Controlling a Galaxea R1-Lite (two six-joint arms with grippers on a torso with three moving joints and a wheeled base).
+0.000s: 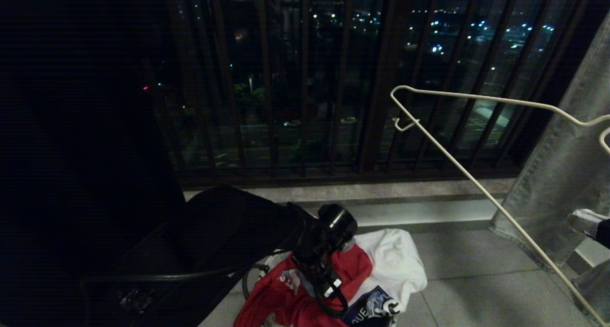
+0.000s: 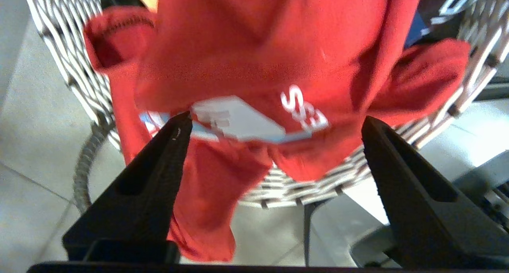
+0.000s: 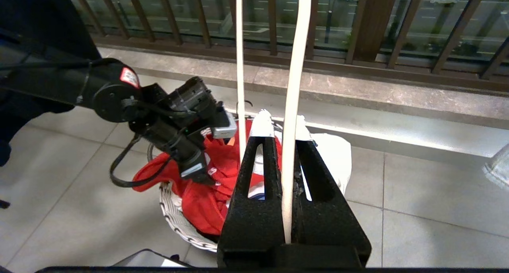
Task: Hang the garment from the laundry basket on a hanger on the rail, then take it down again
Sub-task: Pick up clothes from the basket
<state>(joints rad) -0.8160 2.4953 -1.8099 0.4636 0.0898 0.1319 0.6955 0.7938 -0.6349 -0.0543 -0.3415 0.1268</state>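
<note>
- Black left pincer (image 2: 274, 125) hangs right over the laundry basket (image 2: 71, 62), fingers spread wide with nothing between them; the garment (image 2: 254, 54) lies just past the tips, draped over the woven rim and spilling down the outside.
- Right pincer (image 3: 282, 125) is up to the side, clamped tight on the hanger (image 3: 294, 86) wire.
- Grey tile floor (image 3: 437, 209) around the basket, brown window railing (image 3: 366, 22) behind it.
- White T-shirt (image 1: 395, 260) shares the basket too.

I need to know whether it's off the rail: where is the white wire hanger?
The hanger is clamped in the right gripper, on the head view's right, slanting before the window bars, above the floor.
</note>
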